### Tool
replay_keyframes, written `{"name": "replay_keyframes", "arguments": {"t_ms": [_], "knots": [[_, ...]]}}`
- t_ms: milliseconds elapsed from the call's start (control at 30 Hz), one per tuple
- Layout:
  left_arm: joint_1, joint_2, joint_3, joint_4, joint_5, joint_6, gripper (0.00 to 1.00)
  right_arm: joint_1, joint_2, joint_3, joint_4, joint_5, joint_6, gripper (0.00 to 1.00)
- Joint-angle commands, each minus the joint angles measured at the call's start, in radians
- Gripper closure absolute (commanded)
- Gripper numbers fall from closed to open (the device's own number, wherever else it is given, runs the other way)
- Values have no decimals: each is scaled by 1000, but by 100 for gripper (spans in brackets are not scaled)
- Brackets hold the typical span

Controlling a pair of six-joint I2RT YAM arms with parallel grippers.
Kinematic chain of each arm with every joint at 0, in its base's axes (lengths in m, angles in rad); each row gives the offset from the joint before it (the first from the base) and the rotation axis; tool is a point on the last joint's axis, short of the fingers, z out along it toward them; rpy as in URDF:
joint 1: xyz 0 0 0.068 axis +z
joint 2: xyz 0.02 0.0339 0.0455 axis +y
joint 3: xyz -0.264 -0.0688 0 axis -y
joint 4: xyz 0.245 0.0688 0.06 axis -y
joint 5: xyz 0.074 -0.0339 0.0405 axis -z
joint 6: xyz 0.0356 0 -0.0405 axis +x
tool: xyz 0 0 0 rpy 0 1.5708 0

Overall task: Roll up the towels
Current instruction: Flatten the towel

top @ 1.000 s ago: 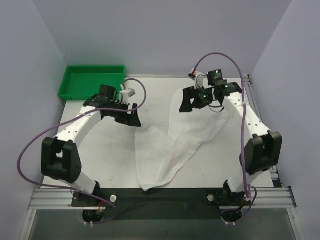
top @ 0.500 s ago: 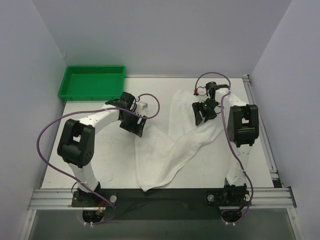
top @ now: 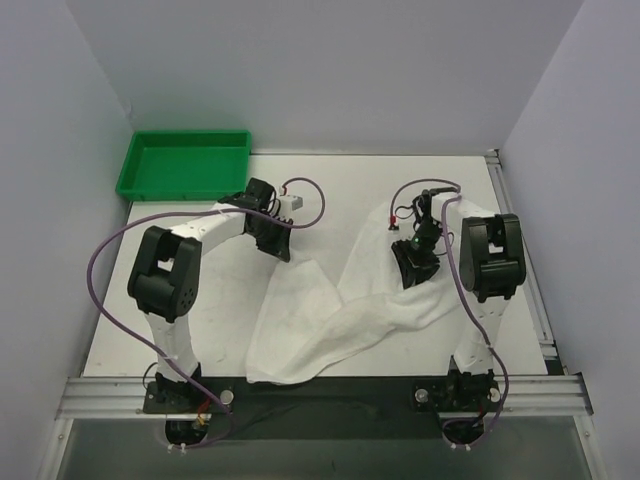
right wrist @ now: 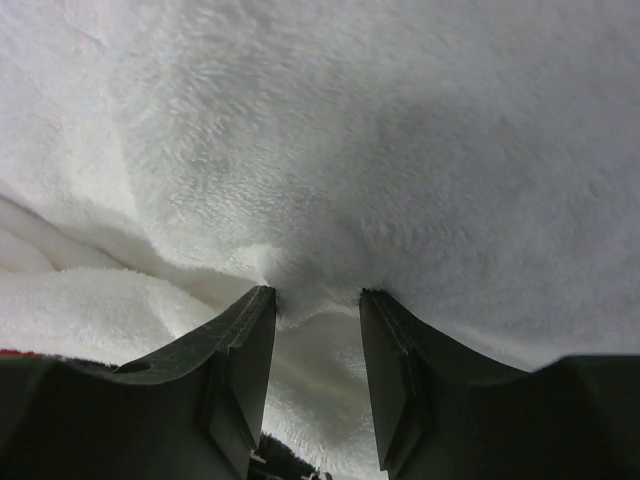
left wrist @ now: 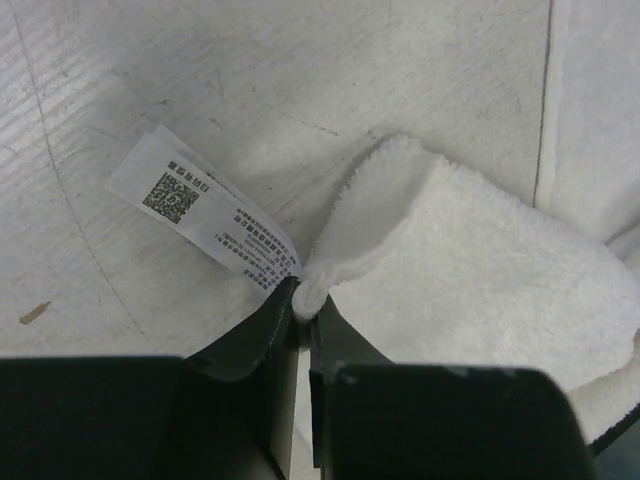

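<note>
A white towel (top: 330, 320) lies crumpled across the middle of the table, running from the near edge up toward the right. My left gripper (top: 275, 245) sits at its far left corner. In the left wrist view that gripper (left wrist: 305, 300) is shut on the tip of the towel (left wrist: 470, 270) corner, beside a printed care label (left wrist: 205, 225). My right gripper (top: 413, 268) presses down on the towel's right part. In the right wrist view its fingertips (right wrist: 318, 295) press on a bunched fold of the towel (right wrist: 400, 130), with the jaws still somewhat apart around the thick cloth.
A green plastic tray (top: 180, 192) stands at the back left corner, just beyond the left arm. Purple cables loop off both arms. Grey walls close in the table on three sides.
Both grippers came down onto the towel and the left one closed on it. The towel has been dragged toward the near edge, and its near end has spread to the left.
</note>
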Motion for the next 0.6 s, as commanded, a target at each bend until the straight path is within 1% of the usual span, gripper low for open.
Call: {"name": "replay_keyframes", "arguments": {"t_ms": [0,33,100,167,267,333,367,400,433,467,500,533,567], "knots": [[34,11,32,42,42,-7,88,54,-86,-68,-142,-65,-21,61],[55,-1,27,41,46,-9,100,69,-102,-103,-146,-75,-24,61],[121,-20,10,36,40,-1,100,133,-154,-140,-162,-105,-44,62],[188,-40,4,1,-1,30,100,205,-188,-177,-172,-130,-55,62],[259,-51,-14,-50,-9,86,100,250,-232,-165,-197,-177,-75,61],[279,-64,-39,-70,0,108,100,214,-268,-121,-183,-187,-75,56],[284,-68,-45,-71,5,126,100,184,-274,-58,-157,-193,-70,53],[290,-72,-51,-79,8,133,100,102,-271,-11,-140,-199,-44,45],[288,-77,-62,-80,8,137,100,62,-260,37,-119,-202,-38,42],[290,-80,-66,-83,10,143,100,22,-219,150,-107,-196,-29,40],[290,-81,-69,-83,11,145,98,-7,-193,203,-94,-158,-12,37],[290,-84,-73,-85,10,146,97,-58,-162,253,-70,-138,0,36],[290,-83,-71,-83,7,143,96,-76,-128,313,-64,-116,7,36]]}}
